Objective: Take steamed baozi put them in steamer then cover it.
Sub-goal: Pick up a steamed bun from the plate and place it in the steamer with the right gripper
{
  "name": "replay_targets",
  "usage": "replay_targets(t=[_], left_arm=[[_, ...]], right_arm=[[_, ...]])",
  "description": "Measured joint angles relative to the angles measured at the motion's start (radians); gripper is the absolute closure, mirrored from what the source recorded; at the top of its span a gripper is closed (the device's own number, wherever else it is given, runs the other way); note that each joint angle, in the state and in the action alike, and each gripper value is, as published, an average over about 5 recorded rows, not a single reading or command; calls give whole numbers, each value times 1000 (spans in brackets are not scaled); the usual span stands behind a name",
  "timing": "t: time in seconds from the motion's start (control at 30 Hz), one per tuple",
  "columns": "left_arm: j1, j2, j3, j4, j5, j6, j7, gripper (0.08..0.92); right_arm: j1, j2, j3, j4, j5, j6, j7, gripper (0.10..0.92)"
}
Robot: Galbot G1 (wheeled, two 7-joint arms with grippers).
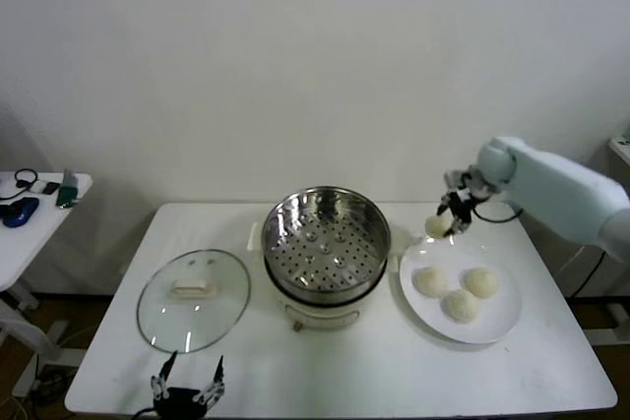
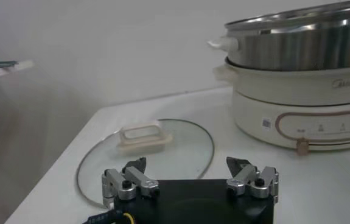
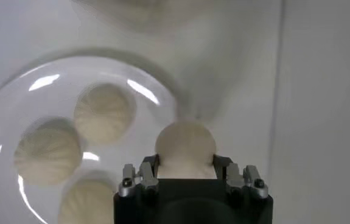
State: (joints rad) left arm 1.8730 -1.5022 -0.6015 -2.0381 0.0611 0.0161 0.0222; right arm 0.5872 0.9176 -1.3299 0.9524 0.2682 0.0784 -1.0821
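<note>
We've got the right gripper (image 1: 451,220) pinching one bun (image 1: 437,226) above the plate (image 1: 502,320); our left gripper (image 1: 186,381) sits spread beside the lid (image 1: 193,299).

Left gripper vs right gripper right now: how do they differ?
The left gripper is open and holds nothing; the right gripper is shut on a baozi. The left gripper sits low at the table's near edge by the glass cover; the right gripper is raised above the plate's far rim. Both have the same two-finger build.
</note>
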Motion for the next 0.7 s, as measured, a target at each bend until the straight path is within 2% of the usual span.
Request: replay_targets(t=[0.33, 0.5, 0.7], left_arm=[[-4, 4, 6, 0, 3, -1, -1, 177], [-6, 8, 3, -4, 4, -1, -2, 177], [-6, 9, 2, -12, 2, -1, -7, 177]], right_arm=[[248, 82, -118, 281, 23, 177, 23, 414], [247, 131, -140, 355, -73, 249, 60, 414], [159, 182, -132, 336, -254, 316, 133, 414]])
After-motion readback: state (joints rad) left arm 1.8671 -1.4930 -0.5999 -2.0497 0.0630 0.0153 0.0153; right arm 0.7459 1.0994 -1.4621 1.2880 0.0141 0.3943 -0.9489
